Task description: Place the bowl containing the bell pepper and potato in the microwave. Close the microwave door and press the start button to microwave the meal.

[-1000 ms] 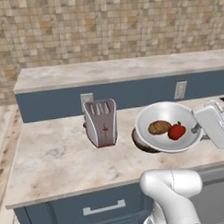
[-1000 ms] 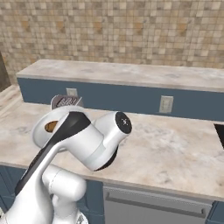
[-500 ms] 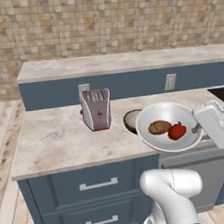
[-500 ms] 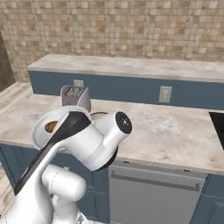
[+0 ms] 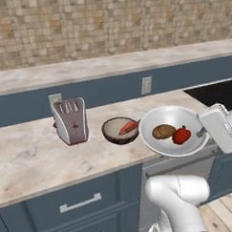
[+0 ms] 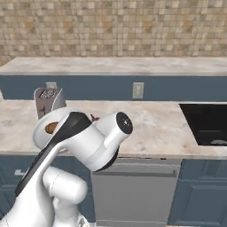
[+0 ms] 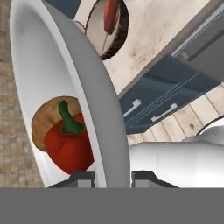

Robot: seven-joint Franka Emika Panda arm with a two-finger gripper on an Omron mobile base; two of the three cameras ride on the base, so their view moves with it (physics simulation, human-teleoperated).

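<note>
- The fingers point(image 7: 111, 177) pinch the rim of the bowl point(image 5: 173, 131) — one inside, one outside — holding it level off the counter point(image 5: 38, 159) edge so pepper point(image 5: 181, 135) and potato point(image 5: 163, 131) stay put.
- Since a second ago the base has rolled right: toaster point(image 5: 71, 121) and wooden bowl point(image 5: 119, 130) sit farther left — more of the dark area at right shows.

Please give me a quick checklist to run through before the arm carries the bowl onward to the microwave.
1. Gripper clamped on the bowl rim: ok.
2. Potato inside the bowl: ok.
3. Bell pepper inside, beside the potato: ok.
4. Bowl level enough to keep both in: ok in the left base view.
5. Bowl apart from the wooden bowl with the carrot: ok.
6. Microwave open and reachable: cannot tell.
</note>
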